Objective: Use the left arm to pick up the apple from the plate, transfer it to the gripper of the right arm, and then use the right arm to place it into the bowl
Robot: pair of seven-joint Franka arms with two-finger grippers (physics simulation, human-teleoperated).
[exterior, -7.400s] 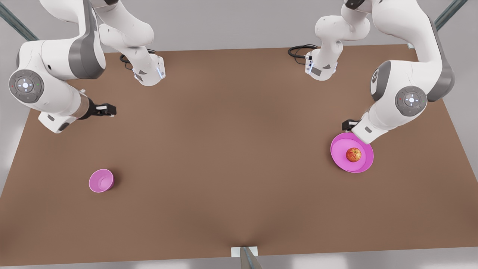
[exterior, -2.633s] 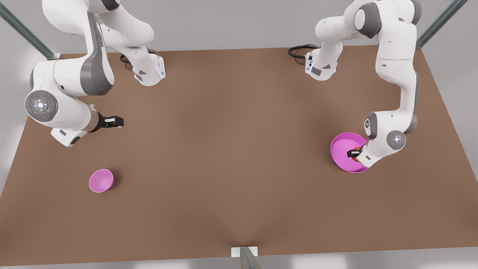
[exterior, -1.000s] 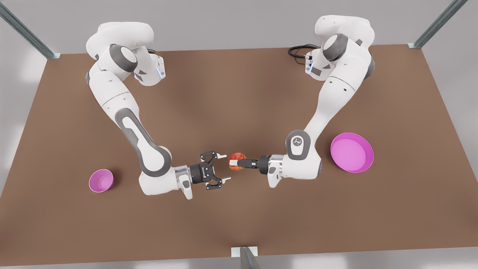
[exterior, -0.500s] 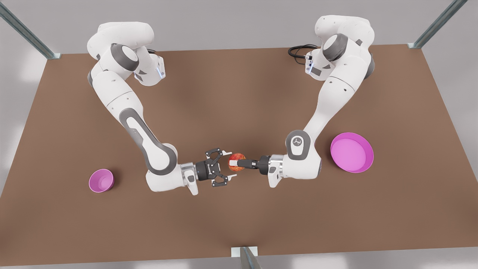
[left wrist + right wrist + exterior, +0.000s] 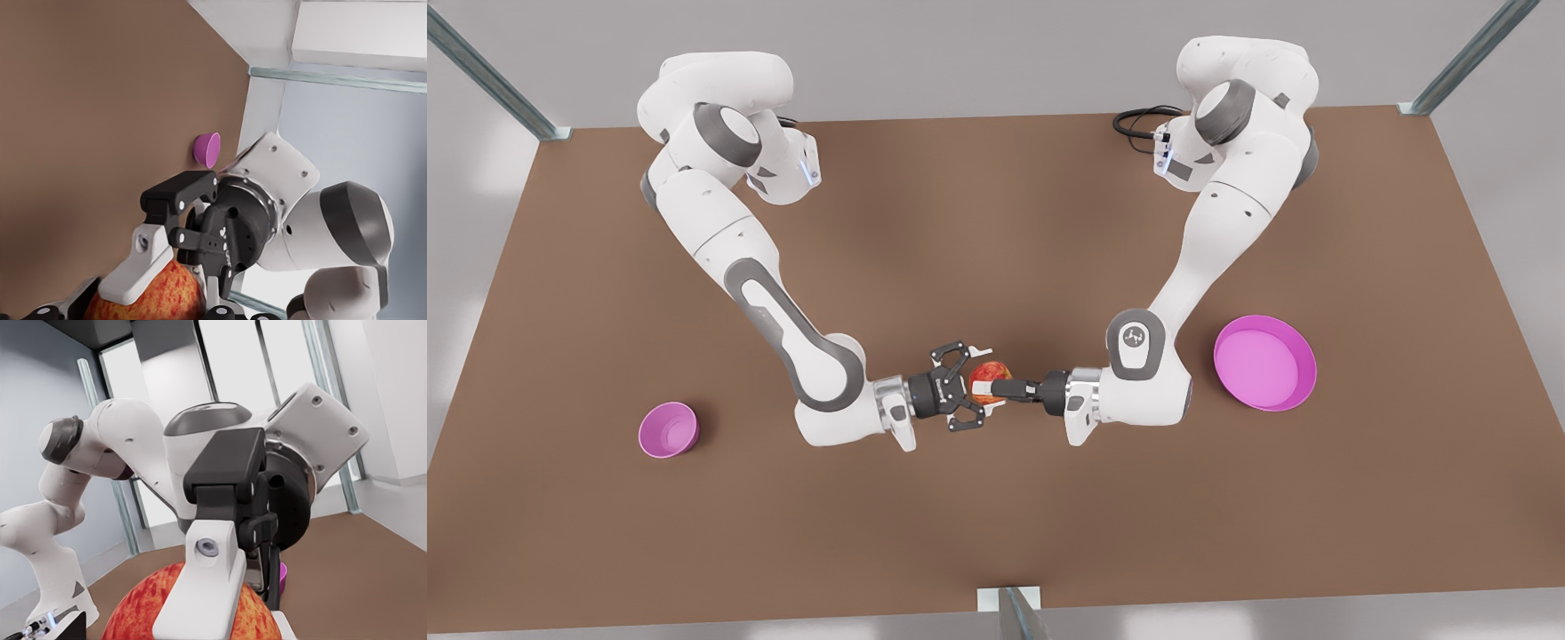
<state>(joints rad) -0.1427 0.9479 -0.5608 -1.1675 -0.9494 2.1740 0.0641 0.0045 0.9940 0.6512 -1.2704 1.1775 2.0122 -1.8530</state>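
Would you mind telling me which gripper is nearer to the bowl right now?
The right gripper, open around the apple at mid-table, is nearer the bowl. The left gripper, shut on the apple, lies just beyond it.

apple (image 5: 150, 297): red-orange, clamped under a white finger pad (image 5: 137, 267) of the left gripper (image 5: 127, 293)
right gripper (image 5: 207, 233): black linked claw, jaws spread around the apple
bowl (image 5: 207, 149): pink-violet, near the tabletop (image 5: 100, 100) edge

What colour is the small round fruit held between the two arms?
Red-orange with yellowish streaks, the small round apple; best in the right wrist view.
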